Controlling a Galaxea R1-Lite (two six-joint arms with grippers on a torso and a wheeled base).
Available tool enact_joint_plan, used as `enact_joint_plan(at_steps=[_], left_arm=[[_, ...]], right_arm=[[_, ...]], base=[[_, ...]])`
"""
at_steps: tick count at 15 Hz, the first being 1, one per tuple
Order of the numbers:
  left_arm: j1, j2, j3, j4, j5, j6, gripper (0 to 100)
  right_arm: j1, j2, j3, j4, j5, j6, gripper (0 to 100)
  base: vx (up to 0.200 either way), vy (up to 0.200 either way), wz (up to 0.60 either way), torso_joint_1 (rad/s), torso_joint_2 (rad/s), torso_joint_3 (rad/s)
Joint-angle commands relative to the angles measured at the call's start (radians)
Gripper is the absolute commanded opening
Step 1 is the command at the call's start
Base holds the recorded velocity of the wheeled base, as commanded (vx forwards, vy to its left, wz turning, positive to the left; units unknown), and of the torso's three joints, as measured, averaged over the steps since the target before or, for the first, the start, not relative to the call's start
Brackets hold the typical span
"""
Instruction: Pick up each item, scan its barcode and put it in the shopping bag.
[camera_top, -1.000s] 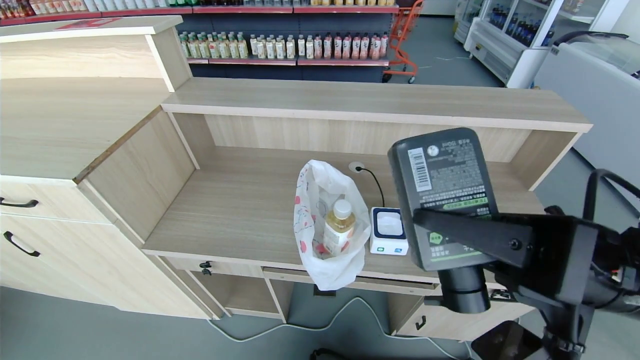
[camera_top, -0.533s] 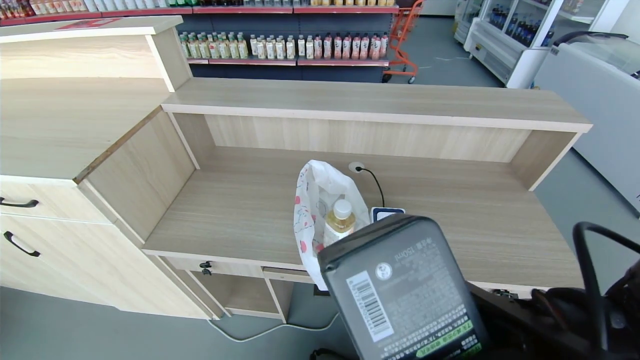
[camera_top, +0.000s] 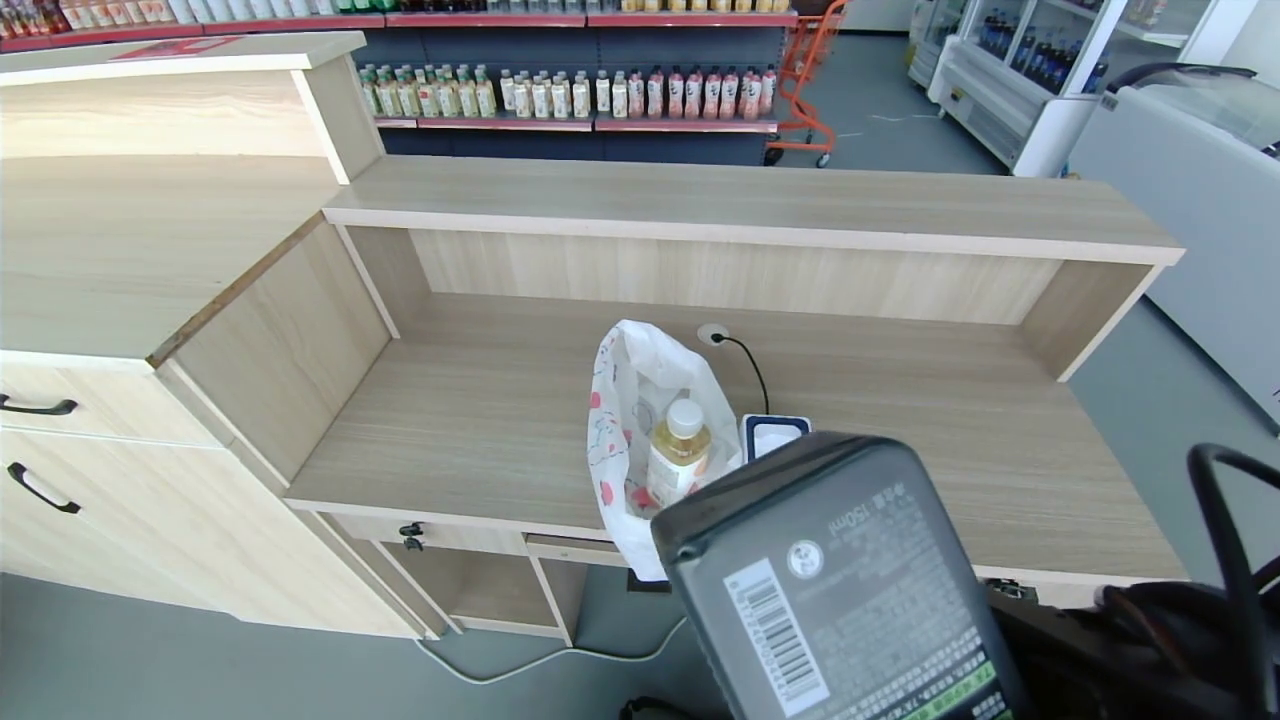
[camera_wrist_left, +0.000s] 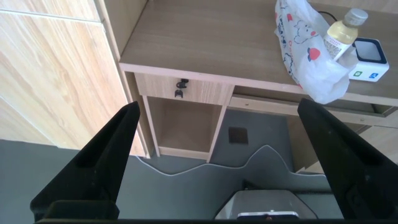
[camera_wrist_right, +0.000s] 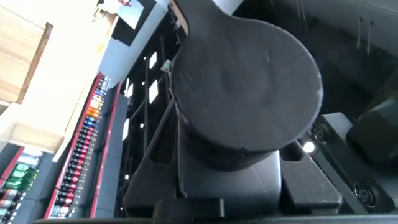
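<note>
right gripper (camera_wrist_right: 230, 182) fingers are pinching the dark flat bottle (camera_top: 840, 590), probably light, stiff, slick, best held across flat faces; left gripper (camera_wrist_left: 217, 109) fingers are spread.

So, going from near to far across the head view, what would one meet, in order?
dark bottle → shopping bag → cable hole in the counter → raised ledge → drinks shelf
</note>
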Motion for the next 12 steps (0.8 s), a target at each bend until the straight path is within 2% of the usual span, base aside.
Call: enact_joint_plan(at_steps=[1,3,5,8,12], left_arm=[[0.0,0.0,0.0,0.0,0.0,-0.001,100],[0.0,0.0,0.0,0.0,0.0,-0.001,100],[0.0,0.0,0.0,0.0,0.0,-0.001,100],[0.0,0.0,0.0,0.0,0.0,-0.001,100],[0.0,0.0,0.0,0.0,0.0,-0.001,100]], right_arm=[[-0.074,-0.074,0.002,0.03,0.0,0.021,0],[-0.185,-0.134,0.003,0.065,0.009,0.044,0],[-0.225,-0.159,0.006,0.077,0.06,0.052,0],[-0.217,-0.168,0.018,0.079,0.135,0.056,0],[-0.206,-0.179,0.02,0.127,0.135,0.059,0]], base=[[0.0,0.0,0.0,0.0,0.0,0.0],[0.0,0.0,0.0,0.0,0.0,0.0],[0.0,0.0,0.0,0.0,0.0,0.0],[0.0,0.0,0.0,0.0,0.0,0.0],[0.0,0.0,0.0,0.0,0.0,0.0]])
